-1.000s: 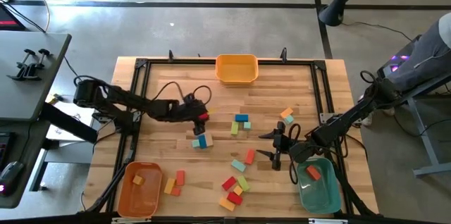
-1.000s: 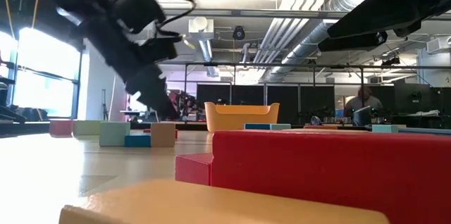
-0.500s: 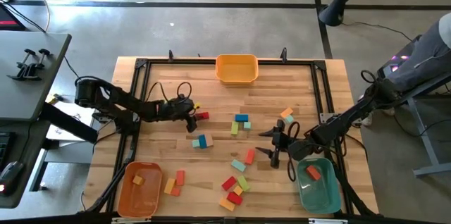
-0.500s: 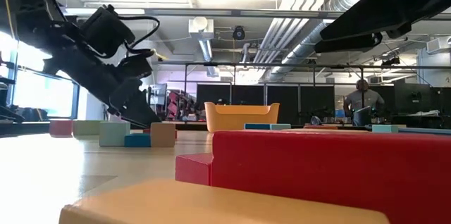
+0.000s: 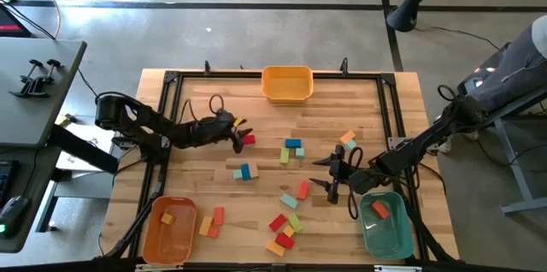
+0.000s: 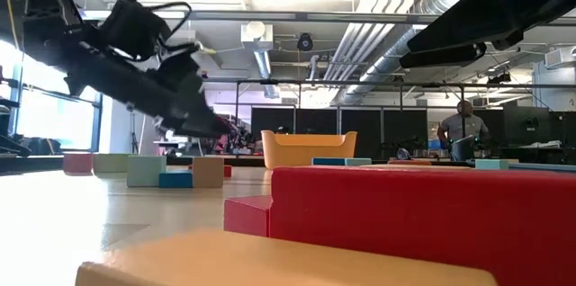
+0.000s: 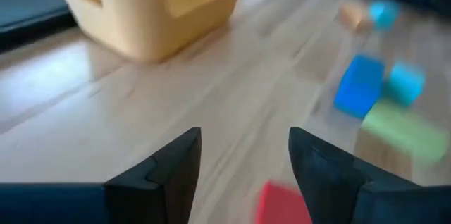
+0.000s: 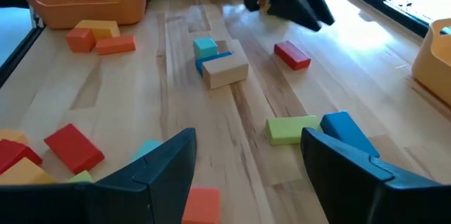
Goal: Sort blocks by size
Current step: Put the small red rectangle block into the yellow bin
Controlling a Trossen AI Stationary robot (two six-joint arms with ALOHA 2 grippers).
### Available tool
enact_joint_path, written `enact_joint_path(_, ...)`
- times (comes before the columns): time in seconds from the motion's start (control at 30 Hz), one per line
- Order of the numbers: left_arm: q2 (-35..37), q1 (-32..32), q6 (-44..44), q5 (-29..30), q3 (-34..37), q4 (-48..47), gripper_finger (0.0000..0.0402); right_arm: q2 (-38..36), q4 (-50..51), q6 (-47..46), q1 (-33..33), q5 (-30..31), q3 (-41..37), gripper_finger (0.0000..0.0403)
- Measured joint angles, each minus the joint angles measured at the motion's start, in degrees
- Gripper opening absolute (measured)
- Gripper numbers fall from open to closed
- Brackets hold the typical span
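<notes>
Small coloured blocks lie scattered flat on the wooden table (image 5: pixel 205 101). A red block (image 5: pixel 248 139) lies just on the near side of my left gripper (image 5: pixel 240 128), which hangs open and empty above the table; in the left wrist view (image 7: pixel 243 139) the red block (image 7: pixel 282 203) shows low between the fingers. A teal, blue and tan cluster (image 5: pixel 245 171) lies nearer the front. My right gripper (image 5: pixel 327 174) is open and empty (image 8: pixel 246 143) beside the teal bin (image 5: pixel 385 236).
A yellow bin (image 5: pixel 287 83) stands at the far edge. An orange bin (image 5: pixel 168 236) at the near left holds an orange block. The teal bin at the near right holds one too. More blocks lie mid-table (image 5: pixel 293 146), (image 5: pixel 348 139) and near the front (image 5: pixel 284 229), (image 5: pixel 212 221).
My left gripper has shifted slightly toward the far edge. It has risen and tipped from steeply downward to nearly level. The red block stays on the table.
</notes>
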State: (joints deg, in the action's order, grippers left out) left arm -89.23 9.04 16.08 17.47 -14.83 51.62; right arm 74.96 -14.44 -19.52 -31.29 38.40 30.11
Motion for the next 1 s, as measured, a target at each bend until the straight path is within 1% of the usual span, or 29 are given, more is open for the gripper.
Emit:
enact_joint_path(0.07, 0.0, -0.3, 0.2, -1.1, 0.0, 1.9, 0.02, 0.0, 0.0, 0.1, 0.2, 0.0, 0.0, 0.0252)
enact_joint_path(0.13, 0.0, -1.1, -0.9, -3.6, 0.0, 1.4, 0.02, 0.0, 0.0, 0.1, 0.2, 0.0, 0.0, 0.0252)
enact_joint_path(0.2, 0.0, -2.5, -3.4, -7.0, 0.0, -1.3, 0.02, 0.0, 0.0, 0.1, 0.2, 0.0, 0.0, 0.0252)
enact_joint_path(0.27, 0.0, -4.1, -6.0, -8.0, 0.0, -5.0, 0.02, 0.0, 0.0, 0.1, 0.2, 0.0, 0.0, 0.0252)
enact_joint_path(0.33, 0.0, -5.5, -7.5, -6.0, 0.0, -8.9, 0.02, 0.0, 0.0, 0.1, 0.2, 0.0, 0.0, 0.0252)
enact_joint_path(0.43, 0.0, -6.5, -7.2, -0.6, 0.0, -12.9, 0.02, 0.0, 0.0, 0.0, 0.2, 0.0, 0.0, 0.0252)
enact_joint_path(0.5, 0.0, -6.5, -6.9, 0.5, 0.0, -13.9, 0.02, 0.0, 0.0, -1.1, 0.2, 0.0, 0.0, 0.0252)
enact_joint_path(0.6, 0.0, -6.3, -6.7, 0.3, 0.0, -14.0, 0.02, 0.0, 0.0, -2.3, -0.3, -0.3, 0.0, 0.0252)
enact_joint_path(0.8, -0.7, -5.2, -6.2, -2.4, 0.0, -14.2, 0.02, 0.0, 0.0, -1.4, -0.2, -0.4, 0.0, 0.0252)
enact_joint_path(0.87, -2.0, -5.2, -5.4, -3.6, 0.0, -13.7, 0.02, 0.0, 0.0, -1.0, 0.2, -0.4, 0.0, 0.0252)
enact_joint_path(1.0, -6.7, -6.0, -1.4, -1.5, 0.0, -9.8, 0.0196, 0.0, 0.0, -1.0, 0.5, -0.4, 0.0, 0.0252)
